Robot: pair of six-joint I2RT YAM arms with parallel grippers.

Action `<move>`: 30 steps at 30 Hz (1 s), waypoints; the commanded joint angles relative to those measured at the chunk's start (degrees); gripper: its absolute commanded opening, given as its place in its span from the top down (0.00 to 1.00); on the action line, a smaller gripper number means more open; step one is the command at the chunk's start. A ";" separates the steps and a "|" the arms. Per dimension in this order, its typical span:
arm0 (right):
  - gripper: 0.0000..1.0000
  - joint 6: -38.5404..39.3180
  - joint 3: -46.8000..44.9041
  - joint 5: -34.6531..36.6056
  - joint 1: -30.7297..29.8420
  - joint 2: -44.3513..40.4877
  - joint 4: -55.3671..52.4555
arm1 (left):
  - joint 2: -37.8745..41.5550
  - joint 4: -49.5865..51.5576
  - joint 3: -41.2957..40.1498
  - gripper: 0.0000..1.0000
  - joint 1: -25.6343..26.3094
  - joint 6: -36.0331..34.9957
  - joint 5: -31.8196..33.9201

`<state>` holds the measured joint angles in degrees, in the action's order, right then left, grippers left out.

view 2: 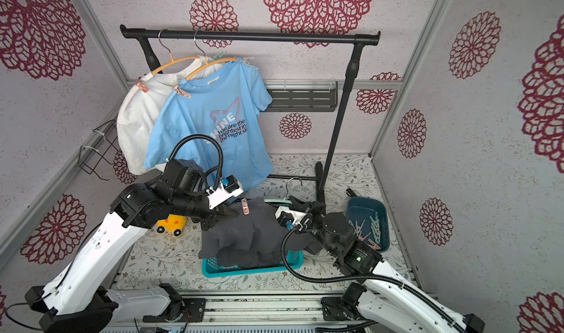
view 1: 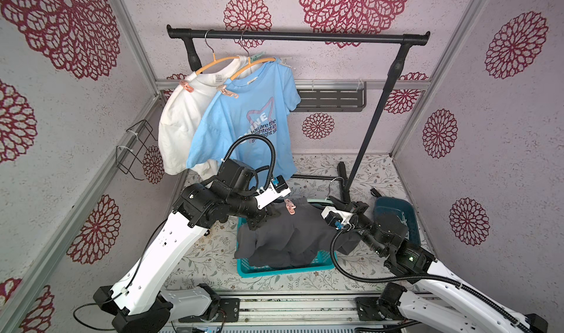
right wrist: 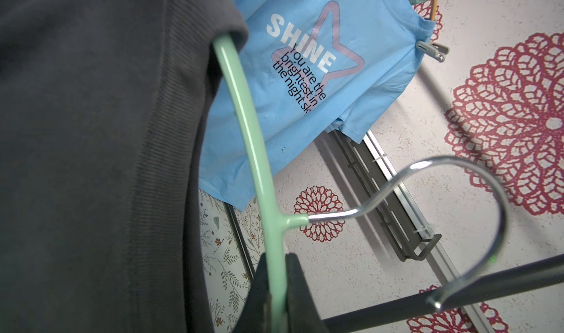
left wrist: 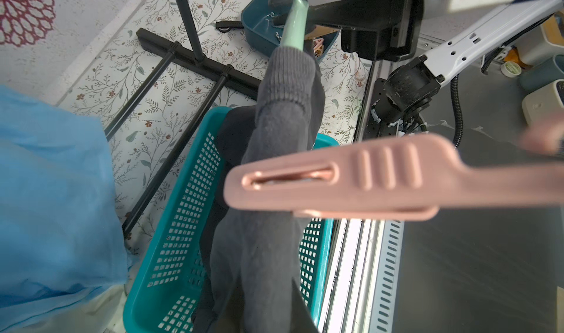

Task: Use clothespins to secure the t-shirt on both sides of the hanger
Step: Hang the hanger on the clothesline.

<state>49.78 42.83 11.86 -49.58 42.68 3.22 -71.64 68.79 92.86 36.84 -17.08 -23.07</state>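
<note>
A dark grey t-shirt (view 1: 290, 236) hangs on a mint-green hanger (right wrist: 262, 175) over the teal basket. My right gripper (right wrist: 276, 285) is shut on the hanger's bare arm just below the metal hook (view 1: 334, 181). A pink clothespin (view 1: 290, 207) is clipped on the shirt's shoulder; it fills the left wrist view (left wrist: 335, 178). My left gripper (view 1: 268, 217) sits at that shoulder's outer end, its dark fingers (left wrist: 305, 310) closed on the grey cloth beside the pin. More clothespins (view 2: 370, 224) lie in a dark blue bin (view 2: 366, 204) behind the right arm.
The teal basket (view 1: 283, 269) stands on the floral table under the shirt. A black rack (view 1: 299, 36) behind it carries a blue t-shirt (view 1: 250, 120) and a white one (view 1: 180, 123), both pinned on orange hangers. A yellow toy (view 2: 171, 223) lies under the left arm.
</note>
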 commanded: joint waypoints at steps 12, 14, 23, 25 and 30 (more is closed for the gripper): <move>0.47 -7.75 3.26 -2.76 -0.07 -4.49 4.39 | 6.71 -10.35 -4.16 1.00 -0.46 7.47 5.98; 0.45 -8.67 2.55 -2.54 -0.07 -5.63 5.21 | 7.23 -11.53 -4.27 1.00 -0.51 8.73 7.60; 0.37 -21.95 4.52 -0.86 -0.08 -9.23 8.17 | 11.16 -14.45 -0.20 1.00 -0.47 14.43 13.87; 0.32 -27.75 5.41 -0.64 -0.07 -10.15 10.06 | 11.71 -14.76 1.57 1.00 -0.49 15.23 15.00; 0.28 -37.73 10.31 -4.11 -0.03 -11.56 8.23 | 11.55 -15.45 7.14 1.00 -0.50 18.41 19.03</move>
<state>21.32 49.28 9.37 -49.58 32.73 7.94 -61.34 61.84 95.94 36.69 -2.90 -6.79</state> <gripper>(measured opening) 0.716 0.140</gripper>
